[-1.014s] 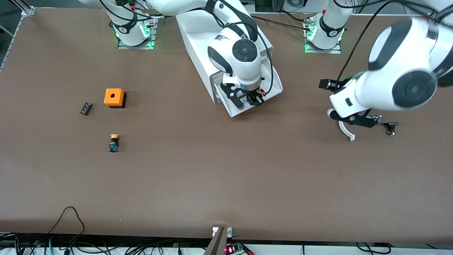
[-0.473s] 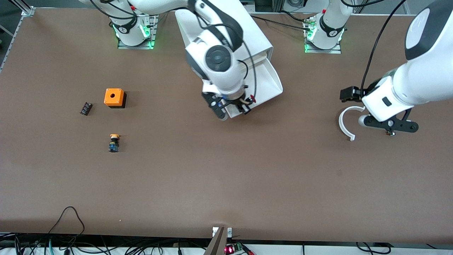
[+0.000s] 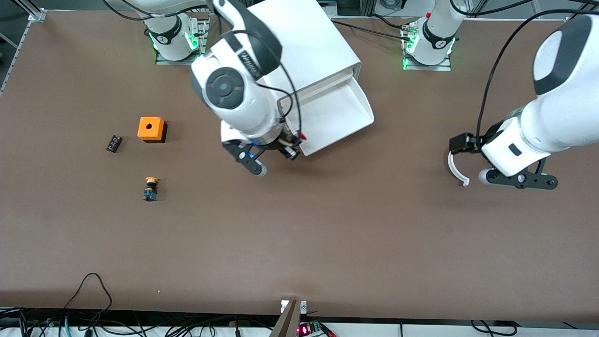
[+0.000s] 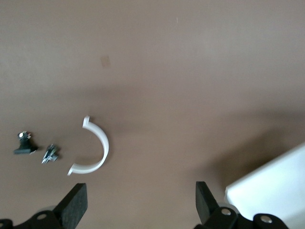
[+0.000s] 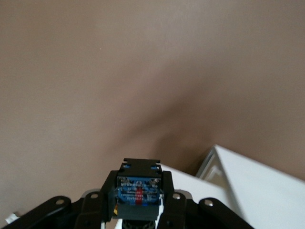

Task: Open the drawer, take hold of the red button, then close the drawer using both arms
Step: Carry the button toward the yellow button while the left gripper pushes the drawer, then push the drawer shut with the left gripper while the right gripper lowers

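Observation:
The drawer (image 3: pixel 339 114) stands pulled out of the white cabinet (image 3: pixel 304 44) and its tray shows bare. My right gripper (image 3: pixel 288 147) is shut on the button (image 3: pixel 295 142), just off the drawer's front corner toward the right arm's end, over the table. The red cap (image 3: pixel 303 136) points toward the drawer. In the right wrist view the button's black and blue body (image 5: pixel 138 191) sits between the fingers (image 5: pixel 95 202), with the drawer's corner (image 5: pixel 257 191) beside it. My left gripper (image 3: pixel 519 180) is open and empty over the table toward the left arm's end; its fingers (image 4: pixel 76 205) show wide apart.
A white curved piece (image 3: pixel 456 168) lies beside the left gripper, with two small dark parts (image 4: pixel 24 145) by it. An orange box with a hole (image 3: pixel 151 128), an orange-yellow capped button (image 3: pixel 150 188) and a small black part (image 3: pixel 113 143) lie toward the right arm's end.
My right gripper has carried the button out of the drawer and toward the right arm's end. My left arm has shifted and now covers the small dark part by the curved piece.

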`<action>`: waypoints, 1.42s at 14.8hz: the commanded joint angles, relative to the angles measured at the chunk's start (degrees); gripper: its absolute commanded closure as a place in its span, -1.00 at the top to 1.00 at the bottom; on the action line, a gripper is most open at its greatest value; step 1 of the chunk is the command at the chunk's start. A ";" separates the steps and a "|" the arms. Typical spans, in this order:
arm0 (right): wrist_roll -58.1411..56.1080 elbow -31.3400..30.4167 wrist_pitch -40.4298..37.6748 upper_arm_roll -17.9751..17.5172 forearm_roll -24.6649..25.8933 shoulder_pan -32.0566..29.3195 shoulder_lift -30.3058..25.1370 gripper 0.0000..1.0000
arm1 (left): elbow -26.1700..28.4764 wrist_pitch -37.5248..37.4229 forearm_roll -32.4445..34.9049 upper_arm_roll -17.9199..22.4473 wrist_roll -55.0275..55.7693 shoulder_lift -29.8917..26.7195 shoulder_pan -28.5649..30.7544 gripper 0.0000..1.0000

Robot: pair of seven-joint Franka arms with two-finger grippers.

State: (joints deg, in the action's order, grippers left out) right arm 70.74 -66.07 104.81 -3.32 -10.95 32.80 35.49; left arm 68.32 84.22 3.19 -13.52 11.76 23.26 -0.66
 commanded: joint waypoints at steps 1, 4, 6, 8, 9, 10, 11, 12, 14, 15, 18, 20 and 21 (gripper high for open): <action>-13.74 -0.55 -1.97 -0.29 -0.39 -4.22 -0.69 -0.95 | 11.46 9.27 1.12 -0.89 8.60 -4.19 -0.48 1.00; -26.58 -1.07 -2.07 -0.29 0.14 -8.26 -0.43 -0.95 | 19.54 17.17 1.56 -2.82 17.22 -5.50 -0.39 1.00; -34.23 -2.38 -2.15 -0.29 0.23 -11.42 0.01 -0.95 | 24.64 24.29 1.91 -4.57 23.10 -5.50 -0.48 1.00; -42.40 -5.28 -1.89 -0.11 0.58 -14.41 0.01 -0.95 | 28.52 28.52 2.08 -6.51 30.83 -5.24 -0.65 1.00; -46.18 -6.16 -1.89 0.06 1.80 -16.34 0.28 -0.95 | 30.80 30.80 2.09 -7.30 35.13 -5.15 -1.70 1.00; -49.35 -7.30 -1.54 0.07 3.38 -17.66 0.54 -0.95 | 32.99 33.52 2.26 -7.39 38.91 -5.07 -3.36 1.00; -52.00 -8.10 -1.02 0.07 5.22 -18.55 1.06 -0.95 | 34.76 34.86 2.70 -7.31 41.30 -4.98 -5.03 1.00; -53.68 -8.80 -0.32 0.07 7.07 -19.08 1.24 -0.95 | 35.91 35.48 2.96 -7.48 42.46 -4.63 -6.35 1.00; -56.58 -10.99 2.05 0.07 10.85 -19.79 1.60 -0.95 | 36.97 35.93 2.96 -7.66 43.17 -3.31 -9.25 1.00; -57.99 -12.75 4.07 0.07 11.82 -20.40 1.60 -0.95 | 37.06 35.92 2.96 -7.66 45.43 -2.96 -10.66 1.00; -64.75 -19.25 12.58 0.07 12.62 -23.56 1.60 -0.95 | 37.67 36.45 3.23 -7.40 54.84 -1.82 -14.88 1.00; -68.44 -23.12 17.69 0.07 12.62 -25.75 1.77 -0.95 | 40.21 39.07 7.69 -7.57 55.48 -2.07 -14.81 1.00; -69.42 -24.01 19.45 0.07 12.54 -26.37 2.38 -0.95 | 40.92 40.05 8.23 -7.57 56.00 -2.16 -14.98 1.00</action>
State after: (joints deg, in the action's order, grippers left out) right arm 4.67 -85.87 120.09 -2.35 0.86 8.78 38.74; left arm 106.93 121.54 8.21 -21.31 66.00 21.50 -15.72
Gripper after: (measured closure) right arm 0.595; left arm 0.000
